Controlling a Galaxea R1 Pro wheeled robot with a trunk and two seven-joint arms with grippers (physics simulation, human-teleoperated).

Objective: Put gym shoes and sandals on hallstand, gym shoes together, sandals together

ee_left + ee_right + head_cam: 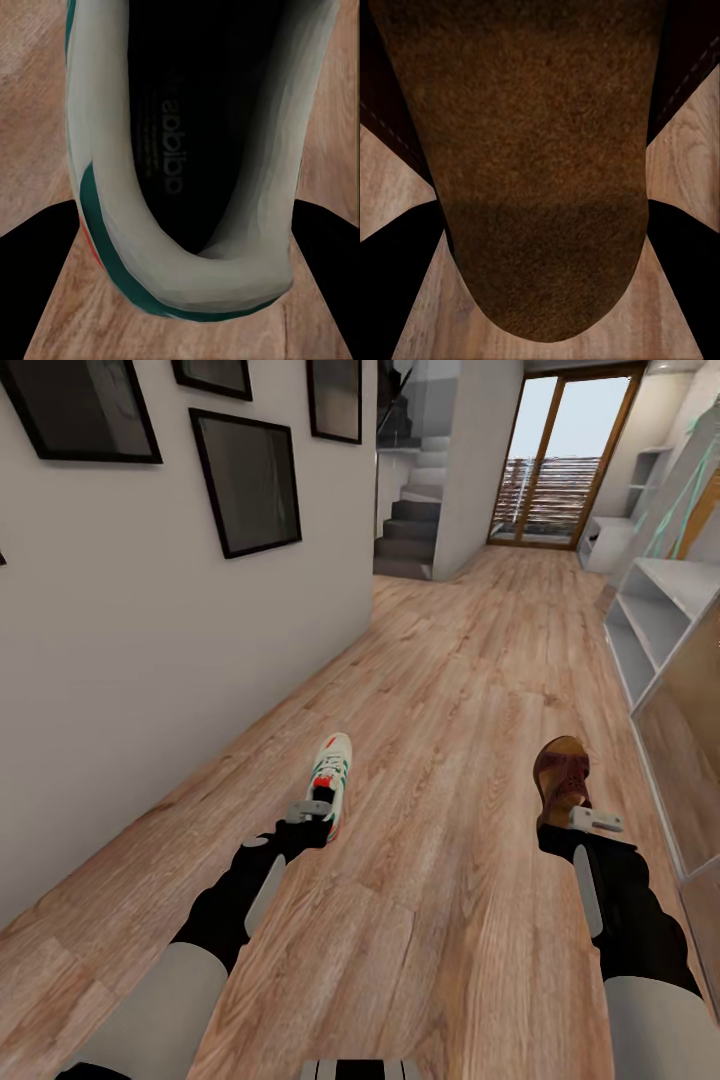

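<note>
A wood-plank floor [450, 690] runs down a narrow corridor between a white wall [150, 660] hung with dark picture frames [246, 481] on the left and a pale shoe rack [650, 615] on the right, with grey stairs [410, 530] and a glass door [562, 455] at the far end. The left gripper [318, 810] is clasped around the heel of a white sneaker [331, 768], near the left wall. The right gripper [578, 818] grasps the heel of a brown sandal [560, 775], nearer the rack.
</note>
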